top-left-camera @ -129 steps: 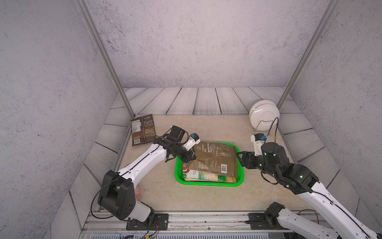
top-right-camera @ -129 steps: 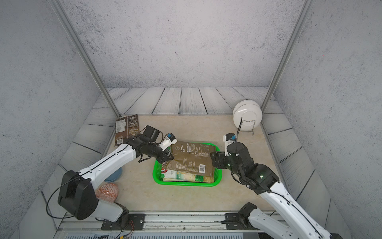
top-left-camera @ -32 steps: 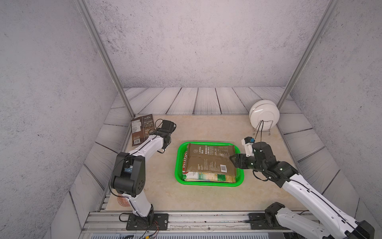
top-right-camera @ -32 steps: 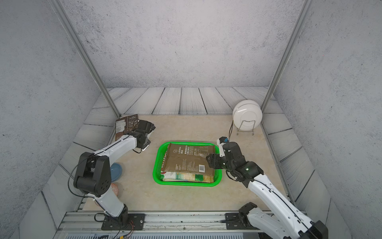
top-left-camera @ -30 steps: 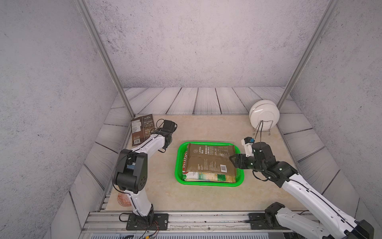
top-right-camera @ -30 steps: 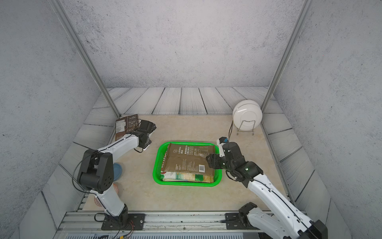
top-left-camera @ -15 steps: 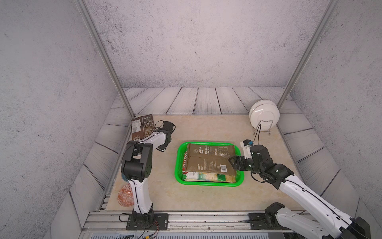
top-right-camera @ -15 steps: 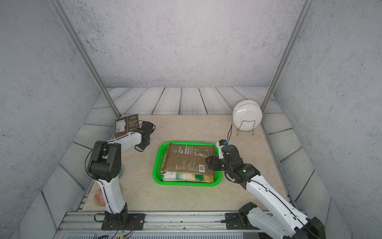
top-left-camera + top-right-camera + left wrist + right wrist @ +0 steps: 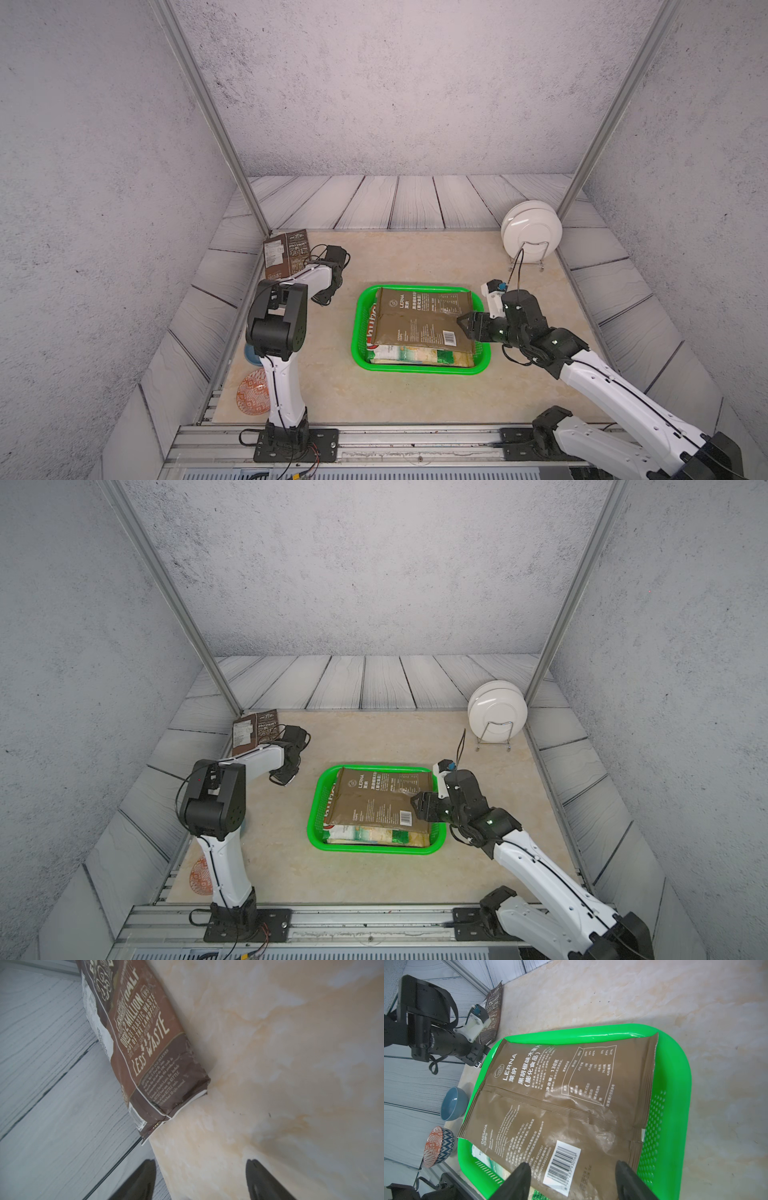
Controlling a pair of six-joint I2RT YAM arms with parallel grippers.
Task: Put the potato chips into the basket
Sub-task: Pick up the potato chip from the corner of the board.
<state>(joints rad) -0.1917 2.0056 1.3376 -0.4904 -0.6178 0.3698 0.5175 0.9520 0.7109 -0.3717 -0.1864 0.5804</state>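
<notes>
Top views, basket: the green basket (image 9: 355, 332) sits mid-table. Several chip bags are stacked inside, with an olive-brown cassava chips bag (image 9: 419, 322) uppermost.
Top views, bag outside: a brown Kettle bag (image 9: 286, 253) lies well apart from the basket, beyond its far corner on the left arm's side, against the sloping wall panel.
Top views, right gripper: the right gripper (image 9: 466, 327) sits at the basket's right-arm side, over the top bag's corner.
Left wrist, left gripper: the left gripper (image 9: 200, 1163) has its jaws spread and nothing between them. The Kettle bag (image 9: 145, 1043) is near, ahead and untouched.
Right wrist, right gripper: the jaws are spread wide and straddle the cassava bag's barcode corner without pinching it. That bag rests in the basket (image 9: 675, 1064).
Handling (judgement): the Kettle bag is probably light and air-cushioned, with slick, crinkly film and crushable contents.
Hold point (judgement): take it by the crimped end seam nearest the jaws, not by the puffed middle.
</notes>
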